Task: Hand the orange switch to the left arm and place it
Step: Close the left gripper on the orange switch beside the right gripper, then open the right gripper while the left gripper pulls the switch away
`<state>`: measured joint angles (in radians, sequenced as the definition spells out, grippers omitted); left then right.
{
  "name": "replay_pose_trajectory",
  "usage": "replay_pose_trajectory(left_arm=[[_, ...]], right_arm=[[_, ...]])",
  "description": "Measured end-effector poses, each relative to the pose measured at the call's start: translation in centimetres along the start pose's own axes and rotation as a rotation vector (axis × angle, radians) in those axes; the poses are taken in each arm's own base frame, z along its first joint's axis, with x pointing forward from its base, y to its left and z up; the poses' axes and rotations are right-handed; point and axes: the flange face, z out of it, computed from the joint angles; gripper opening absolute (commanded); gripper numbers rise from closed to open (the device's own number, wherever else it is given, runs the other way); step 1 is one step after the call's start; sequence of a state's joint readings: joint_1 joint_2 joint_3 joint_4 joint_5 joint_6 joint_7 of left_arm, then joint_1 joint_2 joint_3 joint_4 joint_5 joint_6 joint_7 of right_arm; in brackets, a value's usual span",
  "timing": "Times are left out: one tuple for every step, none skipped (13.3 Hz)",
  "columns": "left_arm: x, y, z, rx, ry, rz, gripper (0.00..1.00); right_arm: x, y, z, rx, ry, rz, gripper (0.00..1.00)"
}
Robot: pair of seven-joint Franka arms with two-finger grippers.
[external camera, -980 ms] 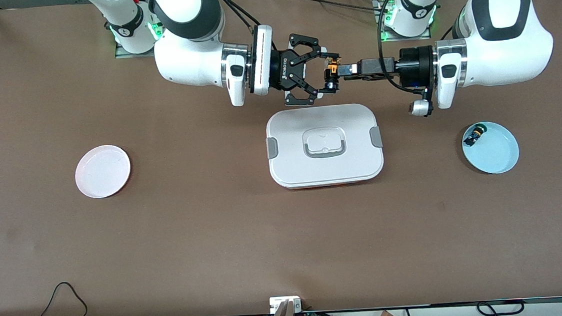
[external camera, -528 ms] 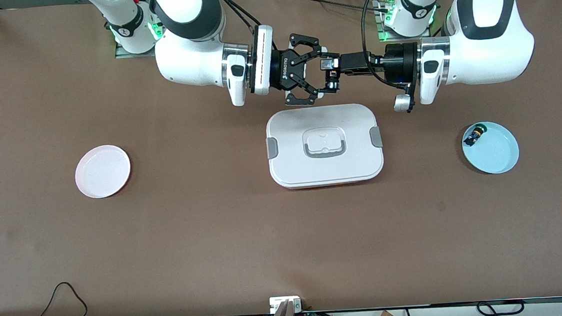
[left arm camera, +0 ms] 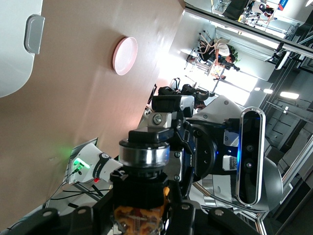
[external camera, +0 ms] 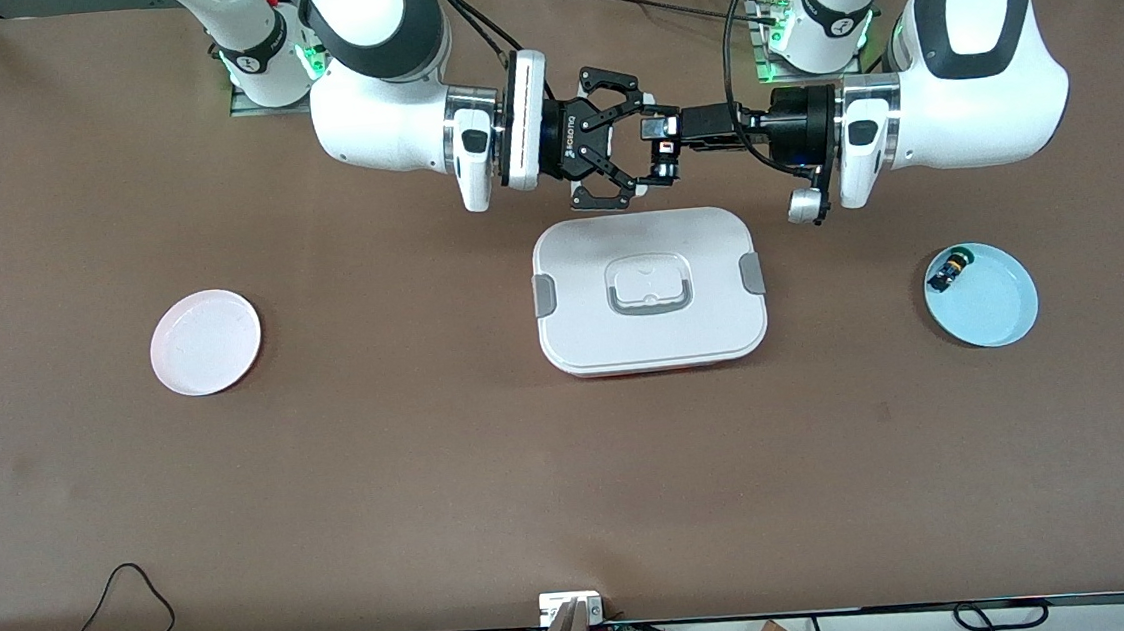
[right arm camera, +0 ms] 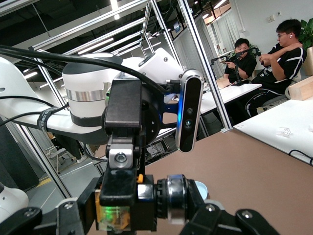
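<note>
Toward the right arm's end of the bench we note a pink plate (external camera: 205, 342), well apart from both sets of jaws.

Next, the right gripper (external camera: 654, 146), reaching in from its base at the top of the front view. Its jaws are closed on the orange switch (external camera: 662, 159), which hangs in the air between the two grippers, above bare bench and just farther from the front camera than the box (external camera: 649, 291). In the right wrist view the switch's (right arm camera: 146, 198) black body and metal ring lie crosswise between the right gripper's (right arm camera: 132, 215) jaws.

Meeting it head-on, the left gripper (external camera: 666, 137) has its jaws pinched onto the same switch, so we record both arms gripping it at once. In the left wrist view the switch (left arm camera: 145, 176) stands between the left gripper's (left arm camera: 139, 215) jaws, its orange-tan part nearest the camera.

Below the joined jaws the white box sits on the bench, lid on, touched by neither arm.

At the left arm's end, a blue plate (external camera: 982, 294) carries a green-capped switch (external camera: 950, 270), well clear of the jaws.
</note>
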<state>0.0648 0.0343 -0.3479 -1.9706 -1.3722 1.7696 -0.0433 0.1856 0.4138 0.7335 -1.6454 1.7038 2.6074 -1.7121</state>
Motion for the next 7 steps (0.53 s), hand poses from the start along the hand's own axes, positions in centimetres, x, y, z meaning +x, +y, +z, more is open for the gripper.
replay_pose_trajectory(left_arm=[[0.00,0.00,0.00,0.000,0.000,0.000,0.18],[0.00,0.00,0.00,0.000,0.000,0.000,0.18],[0.01,-0.01,-0.02,0.000,0.001,0.001,0.18],[0.05,-0.02,-0.08,-0.001,0.002,0.001,0.18],[0.06,-0.03,-0.13,-0.001,0.003,0.000,0.18],[0.08,-0.03,-0.17,-0.001,0.004,0.000,0.18],[0.09,-0.03,-0.19,-0.001,0.005,0.001,0.18]], right_arm=[[0.00,0.00,0.00,0.000,0.000,0.000,0.99],[0.00,0.00,0.00,-0.002,0.000,0.000,1.00],[-0.02,0.05,-0.05,-0.013,-0.002,-0.001,1.00],[-0.01,0.21,-0.19,-0.031,-0.004,-0.001,1.00],[0.02,0.35,-0.32,-0.043,-0.005,-0.001,1.00],[0.07,0.39,-0.35,-0.045,-0.005,-0.002,1.00],[0.09,0.39,-0.36,-0.046,-0.004,-0.001,1.00]])
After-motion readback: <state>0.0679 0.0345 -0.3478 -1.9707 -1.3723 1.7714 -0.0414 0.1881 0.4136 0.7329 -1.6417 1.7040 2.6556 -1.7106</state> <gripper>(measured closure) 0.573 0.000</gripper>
